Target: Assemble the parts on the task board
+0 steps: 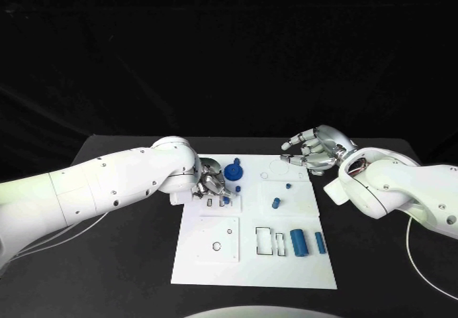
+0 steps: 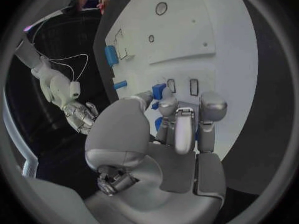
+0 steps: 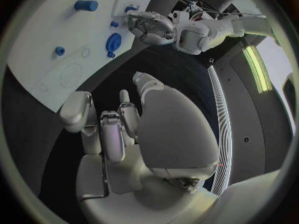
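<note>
The white task board (image 1: 253, 265) lies mid-table. My left hand (image 1: 212, 184) hovers low over its far left part, next to two narrow slots (image 2: 194, 87). Thumb and a finger pinch a small blue block (image 2: 159, 90), which also shows under the fingers (image 1: 226, 199). A round blue part (image 1: 233, 173) stands just beyond that hand. Two small blue pegs (image 1: 276, 203) stand mid-board. Two blue cylinders (image 1: 298, 242) lie near the right edge. My right hand (image 1: 313, 151) hangs above the board's far right corner, fingers spread and empty; its palm (image 3: 124, 134) faces the board (image 3: 37, 40).
Black table (image 1: 114, 265) surrounds the board on all sides. Rectangular cut-outs (image 1: 263, 240) and a small round hole (image 1: 216, 246) mark the board's near half. My left arm (image 1: 105, 182) crosses the table's left side, and the right arm (image 1: 401, 189) its right side.
</note>
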Robot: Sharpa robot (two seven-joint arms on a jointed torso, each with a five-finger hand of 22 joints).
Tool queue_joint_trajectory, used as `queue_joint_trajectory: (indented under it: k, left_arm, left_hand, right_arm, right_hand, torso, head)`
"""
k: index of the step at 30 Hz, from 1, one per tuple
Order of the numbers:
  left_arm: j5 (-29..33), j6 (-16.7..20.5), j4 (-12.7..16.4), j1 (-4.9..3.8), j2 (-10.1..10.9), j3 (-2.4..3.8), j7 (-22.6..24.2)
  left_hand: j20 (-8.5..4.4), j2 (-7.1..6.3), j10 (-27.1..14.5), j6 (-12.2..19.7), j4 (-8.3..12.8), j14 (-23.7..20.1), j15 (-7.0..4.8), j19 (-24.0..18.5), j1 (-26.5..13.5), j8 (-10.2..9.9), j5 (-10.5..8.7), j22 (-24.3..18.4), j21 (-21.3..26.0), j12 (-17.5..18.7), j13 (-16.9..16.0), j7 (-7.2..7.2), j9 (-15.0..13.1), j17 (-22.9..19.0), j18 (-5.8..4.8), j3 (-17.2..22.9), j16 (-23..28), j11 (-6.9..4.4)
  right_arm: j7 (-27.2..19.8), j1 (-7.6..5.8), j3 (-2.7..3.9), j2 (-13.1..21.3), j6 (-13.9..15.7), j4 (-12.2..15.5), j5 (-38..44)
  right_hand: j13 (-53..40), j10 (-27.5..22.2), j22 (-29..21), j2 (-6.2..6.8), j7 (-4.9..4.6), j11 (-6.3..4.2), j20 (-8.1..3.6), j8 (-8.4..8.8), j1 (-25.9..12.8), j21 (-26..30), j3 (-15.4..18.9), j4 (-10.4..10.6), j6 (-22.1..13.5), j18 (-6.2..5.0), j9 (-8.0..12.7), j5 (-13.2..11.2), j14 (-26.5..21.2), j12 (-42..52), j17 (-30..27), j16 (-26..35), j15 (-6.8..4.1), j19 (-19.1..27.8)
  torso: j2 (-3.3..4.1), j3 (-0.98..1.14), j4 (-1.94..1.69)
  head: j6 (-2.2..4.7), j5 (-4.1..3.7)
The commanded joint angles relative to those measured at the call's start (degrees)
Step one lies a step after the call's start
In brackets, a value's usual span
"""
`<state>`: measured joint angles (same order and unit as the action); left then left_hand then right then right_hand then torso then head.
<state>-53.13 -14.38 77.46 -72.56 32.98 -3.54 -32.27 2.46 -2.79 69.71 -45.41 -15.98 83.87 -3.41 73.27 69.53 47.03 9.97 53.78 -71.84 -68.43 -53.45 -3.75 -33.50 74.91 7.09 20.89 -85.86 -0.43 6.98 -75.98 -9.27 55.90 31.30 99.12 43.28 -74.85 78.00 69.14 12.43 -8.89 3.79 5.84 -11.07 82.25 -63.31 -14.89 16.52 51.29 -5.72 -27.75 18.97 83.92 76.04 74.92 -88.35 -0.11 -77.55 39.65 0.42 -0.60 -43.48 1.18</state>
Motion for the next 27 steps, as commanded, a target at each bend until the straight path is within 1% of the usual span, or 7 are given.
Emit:
queue_joint_trajectory:
  k: [1,4,6,9,19,24,27]
  left_arm:
    - [4.5,-0.34,-0.06,0.0,-0.01,-0.03,1.43]
    - [7.24,0.28,-0.22,-0.01,0.14,-0.03,2.99]
    - [8.44,0.82,-0.23,-0.01,0.31,-0.03,3.72]
    - [9.49,1.57,-0.14,-0.01,0.68,-0.03,4.44]
    - [10.62,3.43,1.76,0.01,3.2,0.32,5.51]
    - [9.11,4.85,3.57,0.04,4.87,0.41,6.13]
    - [6.0,6.04,4.85,0.1,5.79,0.42,6.7]
  left_hand:
    - [0.06,0.17,-0.53,0.56,0.25,3.71,-0.39,-0.45,1.79,0.27,0.3,0.0,-0.23,0.24,0.22,0.06,-0.26,6.14,-0.2,1.63,0.15,0.03]
    - [0.02,-0.11,-1.18,1.15,1.56,3.51,-0.41,-1.02,4.69,0.32,0.25,-0.6,0.08,0.85,1.01,0.02,-0.87,5.63,-0.07,6.04,0.41,0.02]
    - [0.03,-1.0,-1.58,1.99,3.18,3.4,-0.2,-1.34,6.31,0.59,-0.1,-0.69,0.1,1.24,1.49,-0.65,-1.72,5.44,0.0,12.18,0.5,0.31]
    - [0.37,-2.52,-1.58,2.29,4.25,3.34,0.02,-1.54,4.42,1.35,-0.11,-0.63,-0.03,1.3,1.99,-0.58,-3.05,5.32,-0.01,18.06,0.52,0.5]
    - [0.44,-3.29,-1.44,2.4,5.54,3.37,0.03,-1.56,3.14,1.78,-0.2,-0.46,-0.18,1.18,2.04,-0.57,-3.87,5.44,-0.03,21.02,0.43,0.52]
    - [0.43,-3.59,-1.28,2.38,6.1,3.43,0.01,-1.5,2.84,1.9,-0.2,-0.35,-0.26,1.05,1.93,-0.54,-4.1,5.6,-0.04,21.79,0.34,0.48]
    - [0.41,-3.86,-1.14,2.33,6.63,3.5,-0.03,-1.36,2.62,2.0,-0.18,-0.08,-0.43,0.97,1.88,-0.51,-4.29,5.76,-0.08,22.51,0.25,0.44]
  right_arm:
    - [-0.15,0.08,-0.01,-0.11,-0.76,-0.07,0.78]
    - [-0.36,0.15,-0.01,-0.24,-0.49,-0.2,0.93]
    - [-0.44,0.2,-0.01,-0.29,-0.38,-0.29,1.01]
    - [-0.51,0.25,-0.02,-0.38,-0.29,-0.4,1.08]
    - [-0.61,0.34,-0.02,-0.35,-0.17,-0.47,1.14]
    - [-0.67,0.36,-0.03,-0.22,-0.14,-0.36,1.14]
    - [-0.73,0.36,-0.03,-0.12,-0.11,-0.29,1.15]
  right_hand:
    - [-0.01,-0.32,-0.02,-0.35,0.04,0.15,-0.17,-0.32,-0.16,0.18,-0.34,-0.01,0.19,-0.46,-0.06,0.19,4.81,-0.2,9.86,0.18,-0.13,0.36]
    - [0.12,-0.42,-0.15,-0.39,0.05,0.14,-0.17,-0.34,-0.17,0.34,-0.41,-0.02,0.18,-0.49,-0.06,0.2,4.79,-0.31,9.78,0.21,-0.14,0.43]
    - [0.17,-0.46,-0.16,-0.42,0.05,0.14,-0.17,-0.36,-0.16,0.36,-0.44,-0.03,0.18,-0.5,-0.07,0.2,4.8,-0.35,9.8,0.2,-0.14,0.44]
    - [0.17,-0.46,-0.16,-0.42,0.05,0.14,-0.17,-0.36,-0.16,0.36,-0.44,-0.03,0.18,-0.5,-0.07,0.2,4.8,-0.35,9.8,0.2,-0.14,0.44]
    - [0.17,-0.46,-0.16,-0.42,0.05,0.14,-0.17,-0.36,-0.16,0.36,-0.44,-0.03,0.18,-0.5,-0.07,0.2,4.8,-0.35,9.8,0.2,-0.14,0.44]
    - [0.16,-0.46,-0.21,-0.46,0.05,0.14,-0.18,-0.4,-0.19,0.45,-0.56,-0.05,0.16,-0.51,-0.07,0.2,4.8,-0.34,9.79,0.21,-0.15,0.46]
    - [0.16,-0.46,-0.21,-0.46,0.05,0.14,-0.18,-0.4,-0.19,0.45,-0.56,-0.05,0.16,-0.51,-0.07,0.2,4.8,-0.34,9.79,0.21,-0.15,0.46]
  torso:
    - [0.01,-0.01,0.02]
    - [0.0,0.01,0.05]
    - [0.03,0.04,0.0]
    - [0.03,0.07,-0.02]
    - [-0.02,0.08,-0.03]
    - [0.0,0.11,-0.09]
    - [-0.01,0.1,-0.1]
  head:
    - [-0.13,0.0]
    - [-0.11,0.05]
    - [-0.13,0.1]
    - [-0.2,0.1]
    - [-0.18,0.22]
    - [-0.34,0.24]
    - [-0.51,0.31]
